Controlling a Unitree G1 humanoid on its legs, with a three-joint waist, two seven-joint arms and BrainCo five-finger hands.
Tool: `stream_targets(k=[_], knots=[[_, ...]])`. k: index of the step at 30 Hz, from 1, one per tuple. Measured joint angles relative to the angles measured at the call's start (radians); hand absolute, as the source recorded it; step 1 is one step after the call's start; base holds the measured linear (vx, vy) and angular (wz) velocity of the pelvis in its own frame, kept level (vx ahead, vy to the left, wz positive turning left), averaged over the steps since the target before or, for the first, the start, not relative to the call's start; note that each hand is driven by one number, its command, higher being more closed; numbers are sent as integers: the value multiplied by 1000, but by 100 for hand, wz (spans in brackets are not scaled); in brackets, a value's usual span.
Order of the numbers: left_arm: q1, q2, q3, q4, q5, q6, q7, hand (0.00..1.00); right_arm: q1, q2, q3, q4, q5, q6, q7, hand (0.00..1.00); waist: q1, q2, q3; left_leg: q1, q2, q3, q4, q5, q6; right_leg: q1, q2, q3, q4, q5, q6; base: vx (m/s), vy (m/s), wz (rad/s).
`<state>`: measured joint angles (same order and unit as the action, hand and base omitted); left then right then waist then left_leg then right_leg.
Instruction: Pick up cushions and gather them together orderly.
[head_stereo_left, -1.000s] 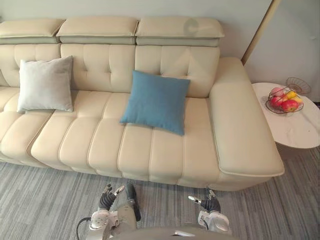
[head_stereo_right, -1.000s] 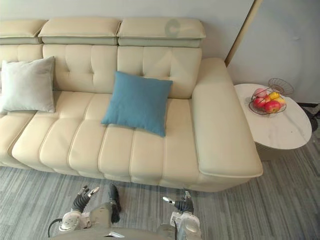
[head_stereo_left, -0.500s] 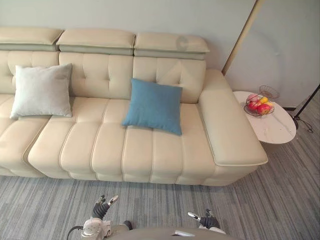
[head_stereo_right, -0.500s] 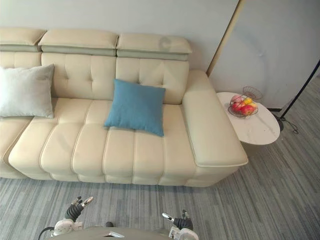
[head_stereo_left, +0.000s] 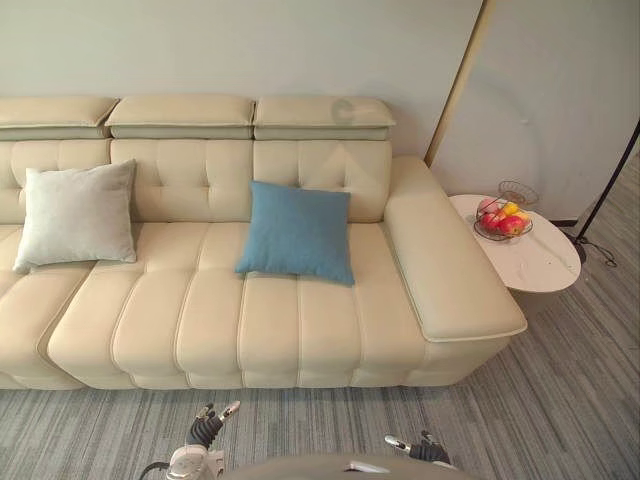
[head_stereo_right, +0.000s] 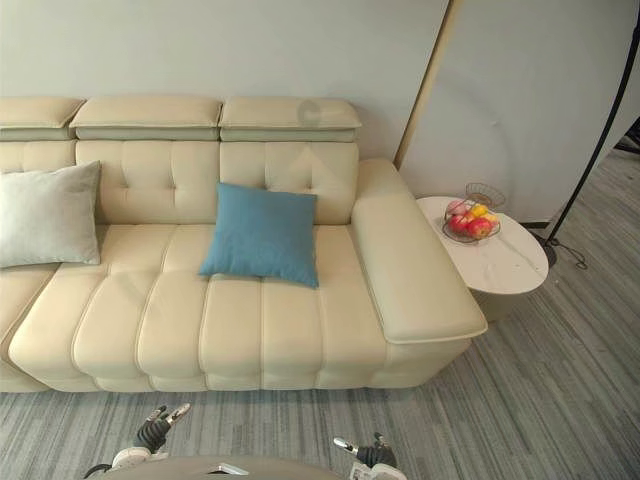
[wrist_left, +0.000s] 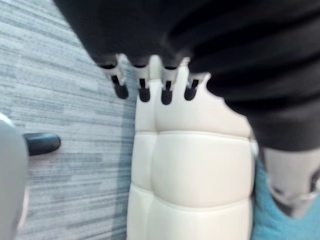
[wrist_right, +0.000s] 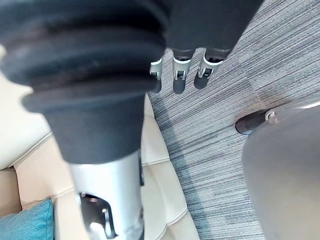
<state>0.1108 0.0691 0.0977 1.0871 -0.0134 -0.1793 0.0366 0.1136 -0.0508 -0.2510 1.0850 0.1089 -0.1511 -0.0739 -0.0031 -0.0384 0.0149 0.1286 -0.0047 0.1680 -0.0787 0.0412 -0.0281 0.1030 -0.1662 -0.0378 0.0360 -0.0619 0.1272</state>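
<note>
While the left hand (head_stereo_left: 205, 430) and right hand (head_stereo_left: 420, 452) hang low over the carpet (head_stereo_left: 560, 400) before the sofa (head_stereo_left: 300, 320), fingers loose and apart with nothing held, both cushions lie well beyond them. The blue cushion (head_stereo_left: 297, 232) stands mid-seat, leaning on the backrest, face toward the robot, near square with no clear long axis. The grey cushion (head_stereo_left: 75, 214) leans likewise far to the left, well apart from it.

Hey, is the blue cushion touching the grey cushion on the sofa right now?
Apart. The left eye view shows the grey cushion and the blue cushion separated by a wide stretch of bare sofa seat and backrest.
</note>
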Motion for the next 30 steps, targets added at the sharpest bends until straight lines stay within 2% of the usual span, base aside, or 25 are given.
stream_targets(k=[7,9,12,14,16,17,18,20,22,24,25,26,27,28,29,30], knots=[[-3,6,-22,-11,-11,16,-11,0,-17,-1,16,-2,3,24,10,0,-5,4,3,-43,1,-19,-7,-16,-4,-15,-1,-33,-27,6,-1,2,-7,9],[-13,5,-23,-16,-26,23,-20,0,-29,-2,18,-6,10,30,14,0,-6,12,8,-60,7,-12,-7,-20,-8,-35,3,-30,-28,6,-2,21,-30,-10],[-24,4,-29,-19,-53,32,-23,0,-42,4,46,-9,22,48,37,0,-5,14,31,-53,32,31,0,-33,-28,-55,25,7,-23,6,-7,73,-52,-40],[-26,5,-30,-19,-54,39,-23,0,-47,8,53,-13,23,48,44,0,-6,16,35,-40,49,75,2,-43,-39,-70,44,50,-11,7,-7,128,-53,-76],[-41,5,-30,-18,-55,43,-23,0,-47,8,53,-34,44,47,42,0,-10,5,55,-46,70,107,99,-78,-47,-84,67,130,-3,10,-12,145,-68,-101],[-46,3,-29,-19,-57,43,-24,0,-45,7,53,-40,46,47,42,0,-13,11,62,-54,71,102,122,-80,-43,-92,67,149,0,11,-13,136,-96,-108],[-62,-7,-30,-19,-63,43,-23,0,-43,-1,53,-54,54,45,42,0,-27,5,60,-81,77,72,184,-98,-24,-120,74,204,9,21,-20,124,-100,-127],[-76,-17,-30,-24,-63,42,-24,0,-50,-9,54,-68,60,45,42,0,-28,32,70,-109,98,79,239,-125,-23,-170,100,284,22,53,-23,111,-80,-145],[-90,-34,-31,-33,-63,43,-25,0,-73,-19,87,-90,60,46,42,0,-39,53,87,-109,120,140,269,-161,-16,-254,154,426,27,111,-14,93,-48,-234],[-95,-31,-40,-47,-63,42,-25,0,-87,-18,115,-92,59,46,41,0,-48,51,104,-114,134,211,316,-180,0,-288,187,499,31,158,-7,14,-31,-221],[-101,-26,-48,-63,-63,37,-24,0,-94,-19,156,-96,58,46,41,0,-54,41,113,-118,143,277,355,-227,4,-324,211,498,29,215,-4,-67,-40,-234],[-101,-27,-54,-82,-63,31,-22,0,-114,-26,174,-99,55,47,41,0,-49,61,116,-112,143,276,291,-233,15,-347,234,430,3,268,-21,-85,-33,-230],[-101,-24,-57,-89,-63,27,-23,0,-119,-24,173,-103,52,46,41,0,-51,64,119,-96,147,305,276,-254,9,-349,242,376,-17,277,-40,-19,-44,-184],[-116,-16,-62,-100,-63,25,-23,0,-119,-27,166,-110,51,47,41,0,-58,62,128,-72,139,354,251,-286,-33,-390,213,48,57,135,-120,-3,-51,-124],[-138,-13,-65,-95,-64,31,-22,0,-124,-30,160,-118,51,49,42,0,-56,64,144,-74,140,387,258,-289,-36,-426,157,-154,129,75,-197,25,-53,-103],[-139,-13,-69,-96,-64,33,-22,0,-122,-30,153,-126,50,47,41,0,-56,70,150,-72,144,395,264,-289,-36,-428,131,-235,154,63,-215,-39,-43,-71]])
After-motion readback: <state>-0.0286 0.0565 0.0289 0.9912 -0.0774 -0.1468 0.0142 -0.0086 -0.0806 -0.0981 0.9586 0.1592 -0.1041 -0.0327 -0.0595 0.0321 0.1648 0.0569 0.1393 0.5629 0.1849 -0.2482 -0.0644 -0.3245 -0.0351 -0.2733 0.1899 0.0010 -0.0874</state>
